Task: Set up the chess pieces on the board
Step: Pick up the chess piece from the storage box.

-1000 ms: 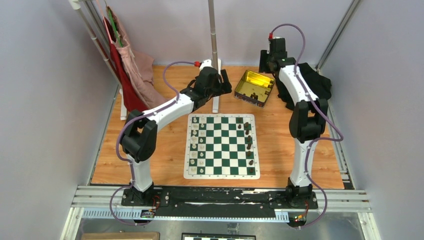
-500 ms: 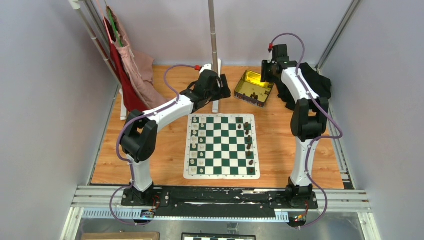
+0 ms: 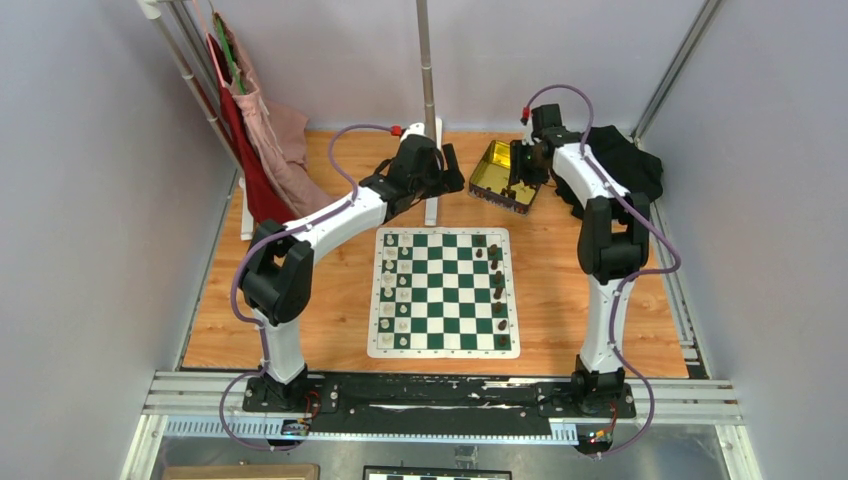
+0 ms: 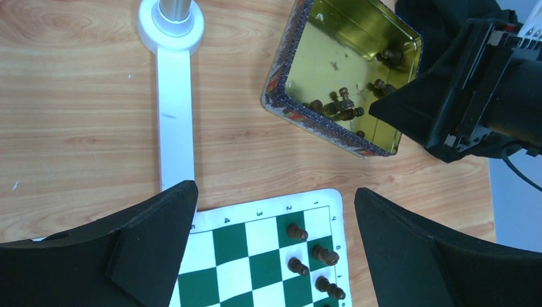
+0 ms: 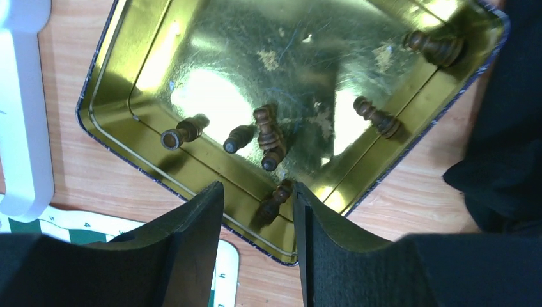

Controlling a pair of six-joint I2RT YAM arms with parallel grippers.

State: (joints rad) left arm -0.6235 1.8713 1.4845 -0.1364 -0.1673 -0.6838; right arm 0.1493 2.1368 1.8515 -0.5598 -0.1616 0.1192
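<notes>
Brown chess pieces [image 5: 265, 131] inside the tin [image 5: 211, 38] show in the wrist and top views, beneath the parted right end effector [image 5: 259, 192].

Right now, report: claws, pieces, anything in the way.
Left claw open, empty. Right claw open over tin, above one piece. More pieces loose in tin. Nothing blocking.

On my wooden tabletop [image 3: 300, 320] a shiny gold tin [image 5: 268, 51] sits open at the far side, right of centre. A black cloth [image 3: 630, 165] is heaped just right of it, and a white stand [image 4: 175, 121] with an upright metal pole is on its left. Red and pink cloths [image 3: 262, 150] hang in the far left corner, cream-white figures [image 3: 395, 295] stand left of centre, and a black-and-white checkered board [image 3: 436, 474] peeks in at the near edge.
</notes>
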